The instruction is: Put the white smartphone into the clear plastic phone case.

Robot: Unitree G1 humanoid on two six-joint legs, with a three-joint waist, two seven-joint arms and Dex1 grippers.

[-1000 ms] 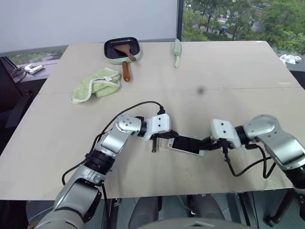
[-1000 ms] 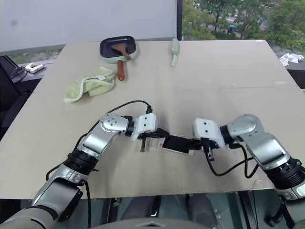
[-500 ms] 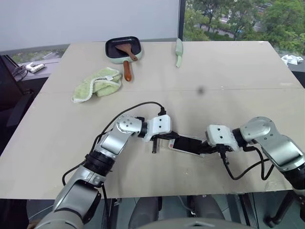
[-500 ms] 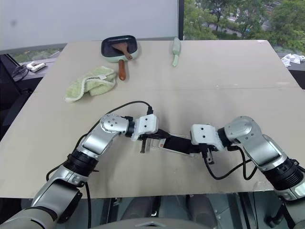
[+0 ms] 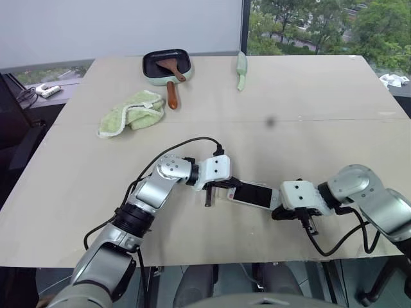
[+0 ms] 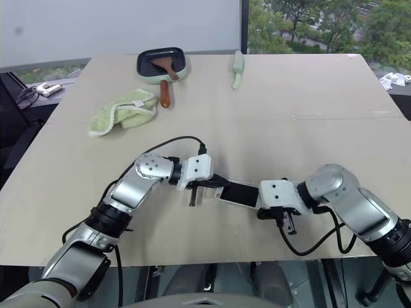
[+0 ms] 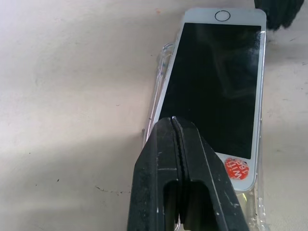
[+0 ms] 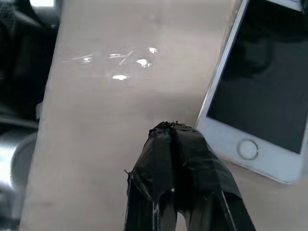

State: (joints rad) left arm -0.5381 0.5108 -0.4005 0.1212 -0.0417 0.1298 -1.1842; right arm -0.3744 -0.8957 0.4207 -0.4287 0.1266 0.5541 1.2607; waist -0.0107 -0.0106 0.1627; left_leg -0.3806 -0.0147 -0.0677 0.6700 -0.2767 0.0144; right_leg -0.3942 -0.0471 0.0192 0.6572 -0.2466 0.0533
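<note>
The white smartphone (image 5: 253, 194) lies screen up near the table's front edge, askew on the clear plastic phone case (image 7: 157, 94), whose rim juts out along one long side. My left gripper (image 5: 225, 185) is shut, and its closed fingertips (image 7: 175, 126) rest over the phone's end that carries a red sticker. My right gripper (image 5: 277, 213) is shut too. It sits on the bare table just off the phone's home-button end (image 8: 248, 149) and holds nothing.
At the back of the table (image 5: 308, 122) lie a green towel (image 5: 128, 112), a pale green pan with a brown-handled spatula (image 5: 166, 66) and a pale green utensil (image 5: 240, 69). The table's front edge runs nearer to me than both grippers.
My right gripper has drawn back off the phone's home-button end toward the table's front edge. The phone's white end now shows free. The left gripper has stayed put.
</note>
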